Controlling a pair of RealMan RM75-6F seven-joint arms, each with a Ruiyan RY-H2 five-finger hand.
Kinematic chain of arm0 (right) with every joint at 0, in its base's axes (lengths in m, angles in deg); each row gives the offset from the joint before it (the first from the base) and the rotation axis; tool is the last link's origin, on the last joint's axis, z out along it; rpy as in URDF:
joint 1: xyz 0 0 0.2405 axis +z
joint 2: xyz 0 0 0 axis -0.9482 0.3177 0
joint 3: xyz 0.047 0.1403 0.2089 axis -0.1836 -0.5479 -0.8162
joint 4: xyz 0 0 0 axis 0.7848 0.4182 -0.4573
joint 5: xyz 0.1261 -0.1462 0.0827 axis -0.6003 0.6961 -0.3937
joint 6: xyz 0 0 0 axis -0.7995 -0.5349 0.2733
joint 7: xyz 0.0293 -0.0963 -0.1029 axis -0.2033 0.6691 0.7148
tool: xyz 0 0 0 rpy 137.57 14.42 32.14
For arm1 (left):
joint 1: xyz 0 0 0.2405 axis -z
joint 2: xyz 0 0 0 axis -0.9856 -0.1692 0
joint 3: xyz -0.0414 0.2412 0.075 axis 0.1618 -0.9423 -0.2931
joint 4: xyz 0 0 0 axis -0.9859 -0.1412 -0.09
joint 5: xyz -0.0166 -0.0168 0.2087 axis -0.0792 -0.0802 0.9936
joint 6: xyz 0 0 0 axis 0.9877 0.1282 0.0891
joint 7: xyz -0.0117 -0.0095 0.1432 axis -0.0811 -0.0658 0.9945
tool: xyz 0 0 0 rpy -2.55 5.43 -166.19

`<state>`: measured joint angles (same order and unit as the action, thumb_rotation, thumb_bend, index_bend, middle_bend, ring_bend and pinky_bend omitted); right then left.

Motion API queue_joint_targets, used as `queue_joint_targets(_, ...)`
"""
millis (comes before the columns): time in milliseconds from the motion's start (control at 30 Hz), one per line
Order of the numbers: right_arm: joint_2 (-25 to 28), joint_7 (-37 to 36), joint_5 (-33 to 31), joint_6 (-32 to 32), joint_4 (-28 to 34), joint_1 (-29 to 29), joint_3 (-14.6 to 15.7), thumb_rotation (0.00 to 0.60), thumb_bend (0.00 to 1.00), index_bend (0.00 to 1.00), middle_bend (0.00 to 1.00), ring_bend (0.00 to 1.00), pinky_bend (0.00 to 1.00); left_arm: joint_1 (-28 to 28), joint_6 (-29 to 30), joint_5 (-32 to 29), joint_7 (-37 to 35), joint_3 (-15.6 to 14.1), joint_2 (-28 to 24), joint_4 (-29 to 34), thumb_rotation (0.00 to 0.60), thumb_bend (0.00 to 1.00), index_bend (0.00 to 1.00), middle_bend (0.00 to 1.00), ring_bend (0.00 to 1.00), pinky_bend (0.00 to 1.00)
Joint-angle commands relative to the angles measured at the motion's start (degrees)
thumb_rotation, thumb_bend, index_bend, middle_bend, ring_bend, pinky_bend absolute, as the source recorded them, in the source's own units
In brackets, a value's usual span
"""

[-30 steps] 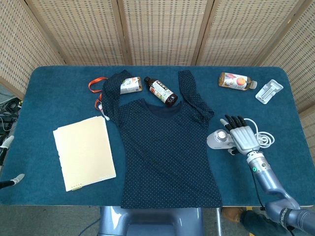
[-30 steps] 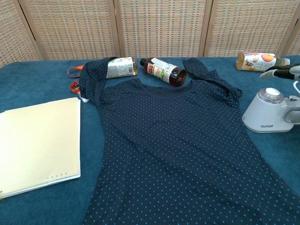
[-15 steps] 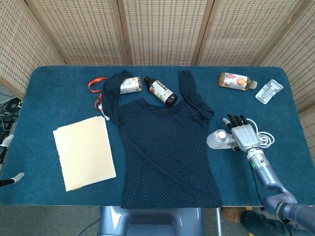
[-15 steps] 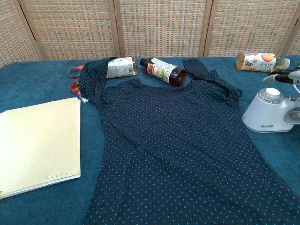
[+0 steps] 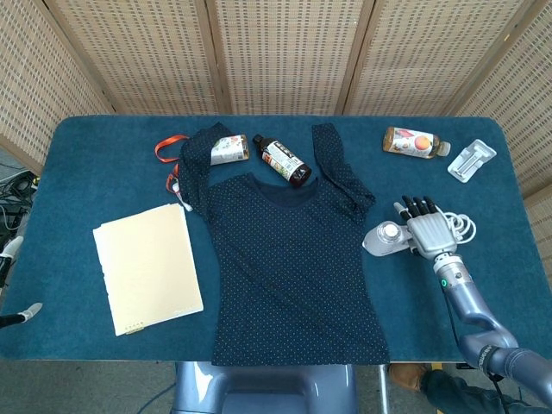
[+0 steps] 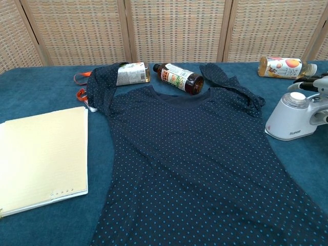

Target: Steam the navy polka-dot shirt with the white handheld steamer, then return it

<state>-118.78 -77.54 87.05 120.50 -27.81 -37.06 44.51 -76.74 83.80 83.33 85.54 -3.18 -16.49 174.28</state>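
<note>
The navy polka-dot shirt [image 5: 293, 267] [image 6: 195, 169] lies flat in the middle of the blue table, neck toward the far side. To its right, the white handheld steamer [image 5: 385, 240] [image 6: 287, 119] sits flat on the table, with its nose near the shirt's right edge. My right hand [image 5: 429, 233] [image 6: 316, 97] grips the handle from above, fingers curled over it. The steamer's white cord [image 5: 464, 229] coils beside the hand. Only two fingertips of my left hand [image 5: 21, 315] show at the left edge, off the table, apart and holding nothing.
A cream paper pad [image 5: 147, 267] lies left of the shirt. Two bottles [image 5: 283, 160] [image 5: 229, 150] lie by the collar, next to an orange strap [image 5: 170, 148]. A juice bottle [image 5: 416, 142] and a clear plastic tray [image 5: 471, 160] sit at the far right.
My right hand slid a little away from me and closed over the steamer's handle. The steamer, still flat, has turned with its handle end farther back.
</note>
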Motion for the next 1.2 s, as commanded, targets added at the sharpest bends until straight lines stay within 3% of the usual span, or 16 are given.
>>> queue_joint_targets(33, -0.28, -0.43, -0.03, -0.73, -0.85, 0.52, 0.23, 0.6, 0.64, 0.0, 0.0, 0.0, 0.0, -0.02, 0.03, -0.06, -0.13, 0.02, -0.04, -0.06, 0.6, 0.0, 0.0, 0.0, 0.0, 0.0)
queue_joint_targets(433, -1.43, -3.42, 1.48, -3.08, -7.16, 2.72, 0.87, 0.6, 0.66, 0.02, 0.0, 0.0, 0.0, 0.12, -0.15, 0.13, 0.03, -0.17, 0.08, -0.07, 0.6, 0.0, 0.0, 0.0, 0.0, 0.0)
queue_joint_targets(567, -2.3, -6.33, 2.11, -5.56, -10.44, 3.93, 1.3, 0.6, 0.74, 0.13, 0.05, 0.01, 0.0, 0.15, -0.18, 0.1, 0.3, -0.22, 0.2, -0.05, 0.6, 0.0, 0.0, 0.0, 0.0, 0.0)
queue_joint_targets(700, -2.86, -10.49, 4.54, -5.14, -12.58, 4.49, 2.23, 0.6, 0.87, 0.32, 0.24, 0.18, 0.01, 0.17, -0.2, -0.28, 0.4, -0.08, 0.28, -0.09, 0.6, 0.0, 0.0, 0.0, 0.0, 0.0)
queue_joint_targets(800, -3.69, -14.33, 7.39, -3.18, -15.28, 4.73, 3.41, 0.6, 0.99, 0.47, 0.38, 0.37, 0.17, 0.29, -0.45, -0.48, 0.56, -0.07, 0.44, -0.29, 0.6, 0.0, 0.0, 0.0, 0.0, 0.0)
queue_joint_targets(967, -4.61, -19.8, 9.68, -2.63, -18.33, 5.36, 4.64, 0.6, 1.0, 0.7, 0.56, 0.57, 0.55, 0.44, -0.67, -0.5, 0.96, -0.13, 0.74, -0.42, 0.6, 0.0, 0.0, 0.0, 0.0, 0.0)
queue_joint_targets(1100, -4.76, -24.75, 10.69, -0.38, -19.15, 5.3, 4.66, 0.6, 1.0, 0.81, 0.62, 0.64, 0.8, 0.42, -0.6, -0.62, 1.05, -0.11, 0.86, -0.47, 0.6, 0.0, 0.0, 0.0, 0.0, 0.0)
queue_joint_targets(1200, -4.05, -29.03, 10.87, 1.15, -18.38, 5.12, 4.24, 0.6, 1.0, 0.82, 0.61, 0.64, 0.88, 0.46, -0.69, -0.65, 1.13, -0.14, 0.88, -0.44, 0.6, 0.0, 0.0, 0.0, 0.0, 0.0)
